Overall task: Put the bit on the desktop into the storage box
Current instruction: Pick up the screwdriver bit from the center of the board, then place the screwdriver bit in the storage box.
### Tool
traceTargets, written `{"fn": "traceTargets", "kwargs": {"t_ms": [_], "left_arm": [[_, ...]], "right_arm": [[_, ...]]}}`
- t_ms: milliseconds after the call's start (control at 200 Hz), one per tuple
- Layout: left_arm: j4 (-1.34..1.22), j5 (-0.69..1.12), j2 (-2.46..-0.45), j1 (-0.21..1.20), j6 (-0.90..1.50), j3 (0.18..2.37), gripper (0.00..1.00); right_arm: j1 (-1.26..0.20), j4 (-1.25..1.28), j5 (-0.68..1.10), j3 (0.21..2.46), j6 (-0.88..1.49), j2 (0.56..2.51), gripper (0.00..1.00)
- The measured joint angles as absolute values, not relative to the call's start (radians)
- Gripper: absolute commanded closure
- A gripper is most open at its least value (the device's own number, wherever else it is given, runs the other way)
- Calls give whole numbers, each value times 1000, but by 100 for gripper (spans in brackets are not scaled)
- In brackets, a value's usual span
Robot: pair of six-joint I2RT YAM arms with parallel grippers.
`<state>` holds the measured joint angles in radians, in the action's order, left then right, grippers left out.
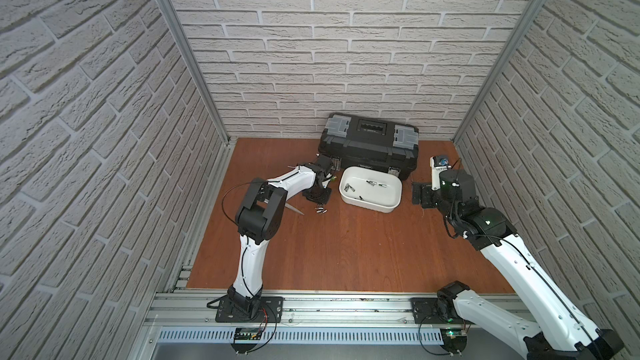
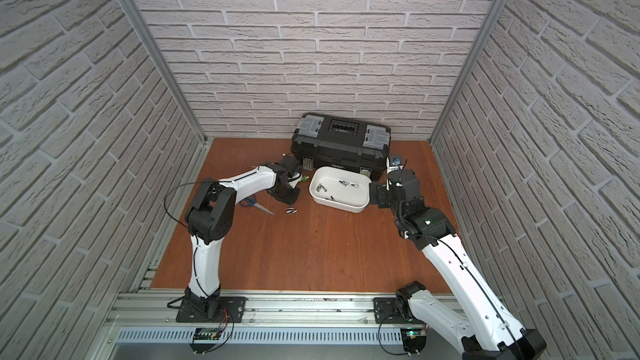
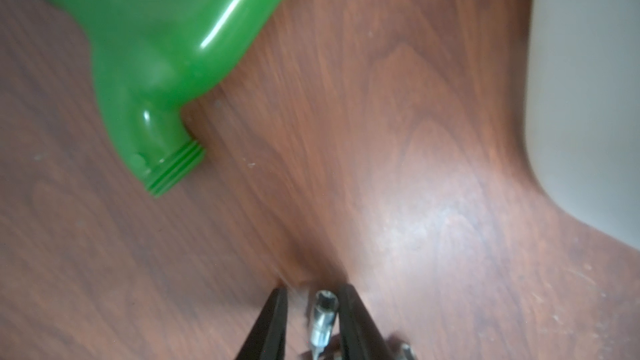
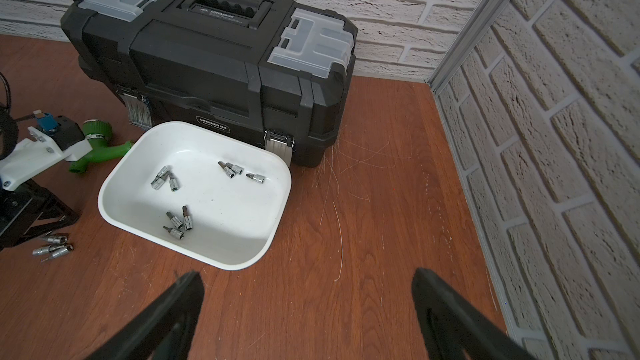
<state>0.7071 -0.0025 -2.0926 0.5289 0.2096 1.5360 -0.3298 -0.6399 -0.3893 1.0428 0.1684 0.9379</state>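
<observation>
Fingers [image 3: 353, 320] of left gripper [image 3: 313, 289]: narrowly apart, straddling small silver socket bit [image 3: 323, 316], long axis parallel w/ them, gap one side; right gripper [image 4: 308, 273] wide apart, beyond white plastic storage box [image 4: 225, 237].

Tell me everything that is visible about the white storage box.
The storage box is a white, glossy plastic tub with rounded corners, low walls and no lid. It stands upright on the desktop, its far rim close to the black toolbox; whether they touch is unclear. Small metal bits lie inside in three loose clusters.
</observation>
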Motion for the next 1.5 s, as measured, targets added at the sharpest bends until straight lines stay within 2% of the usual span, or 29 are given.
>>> {"fn": "traceTargets", "kwargs": {"t_ms": [135,270,640,900,1270,1500], "left_arm": [[705,-18,-2093,529,210,1532,86],[704,-35,-2092,529,210,1530,91],[716,-91,-2077,530,202,1530,94],[746,-97,-1963,539,191,1539,96],[790,-112,-1922,670,126,1753,95],[794,-97,-1977,709,69,1910,96]], "right_arm": [[-330,-640,-390,1043,168,938,2],[-330,-640,-392,1043,168,938,2],[-330,-640,-400,1043,168,928,2],[-330,-641,-400,1043,169,921,2],[-330,-641,-395,1043,173,912,2],[-330,-641,-395,1043,173,898,2]]}}
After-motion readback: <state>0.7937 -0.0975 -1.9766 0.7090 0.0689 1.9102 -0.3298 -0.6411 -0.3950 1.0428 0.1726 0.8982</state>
